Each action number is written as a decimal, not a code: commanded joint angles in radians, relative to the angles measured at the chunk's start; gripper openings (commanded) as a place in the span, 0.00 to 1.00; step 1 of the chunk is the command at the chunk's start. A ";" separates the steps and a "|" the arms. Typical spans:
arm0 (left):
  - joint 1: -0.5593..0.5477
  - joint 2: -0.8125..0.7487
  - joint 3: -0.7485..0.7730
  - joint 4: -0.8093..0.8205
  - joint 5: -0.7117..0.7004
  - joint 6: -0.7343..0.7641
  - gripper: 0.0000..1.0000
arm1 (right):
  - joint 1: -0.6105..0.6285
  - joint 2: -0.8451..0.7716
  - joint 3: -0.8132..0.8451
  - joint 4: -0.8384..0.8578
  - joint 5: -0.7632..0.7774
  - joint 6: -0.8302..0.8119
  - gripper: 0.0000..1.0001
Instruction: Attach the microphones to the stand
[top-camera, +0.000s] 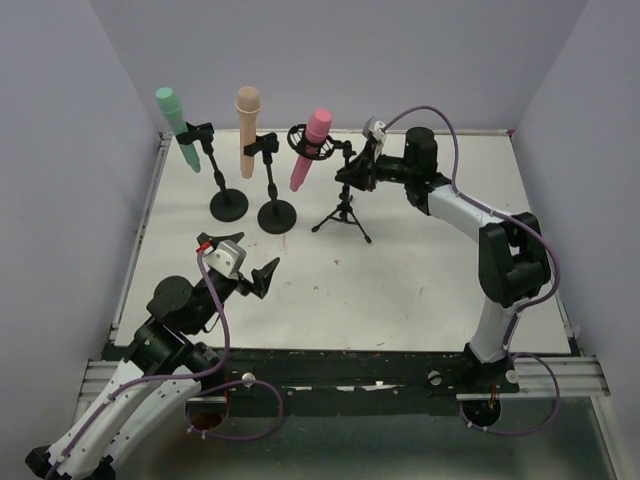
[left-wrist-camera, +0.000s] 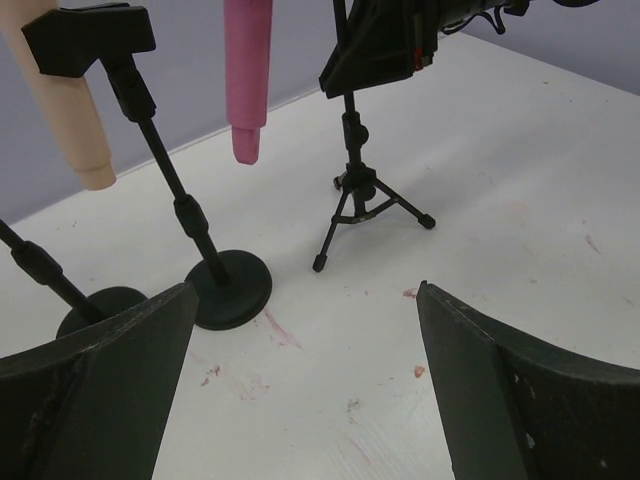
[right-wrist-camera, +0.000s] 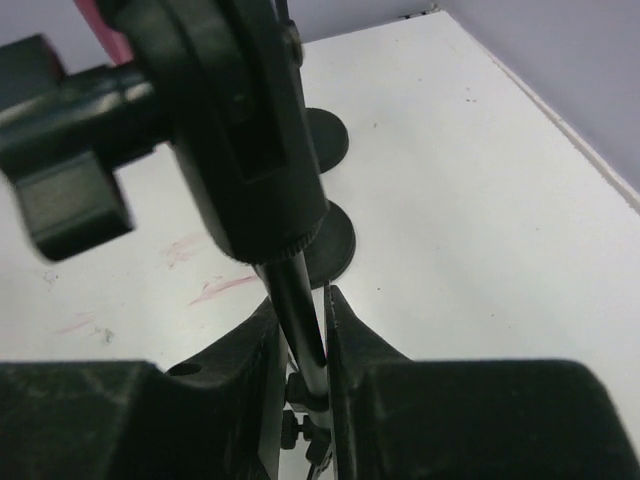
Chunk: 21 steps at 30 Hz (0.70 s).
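Three microphones sit clipped in stands at the back of the table: a mint green one (top-camera: 176, 125), a peach one (top-camera: 247, 118) and a pink one (top-camera: 311, 147). The pink microphone (left-wrist-camera: 246, 70) hangs tilted in the ring mount of a small black tripod stand (top-camera: 343, 215). My right gripper (top-camera: 352, 170) is beside that mount. In the right wrist view it (right-wrist-camera: 303, 330) is closed around the tripod's thin upright pole (right-wrist-camera: 298, 300). My left gripper (top-camera: 262, 278) hovers well above the table's near left. Its jaws (left-wrist-camera: 305, 350) are wide apart with nothing between them.
The mint and peach microphones stand on two round-based black stands (top-camera: 228, 204) (top-camera: 277, 215). Grey walls close in the white table (top-camera: 400, 290) at the back and sides. Faint reddish smears (left-wrist-camera: 275, 328) mark the surface ahead of the left gripper.
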 joint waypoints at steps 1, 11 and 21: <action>0.006 -0.024 0.003 0.011 0.021 -0.005 0.99 | 0.010 -0.027 -0.037 -0.020 -0.020 0.034 0.31; 0.007 -0.052 0.002 0.011 0.031 -0.011 0.99 | 0.007 -0.107 -0.095 -0.051 0.018 0.022 0.72; 0.007 -0.015 0.063 -0.056 0.006 -0.103 0.99 | -0.160 -0.432 -0.169 -0.467 0.113 -0.179 1.00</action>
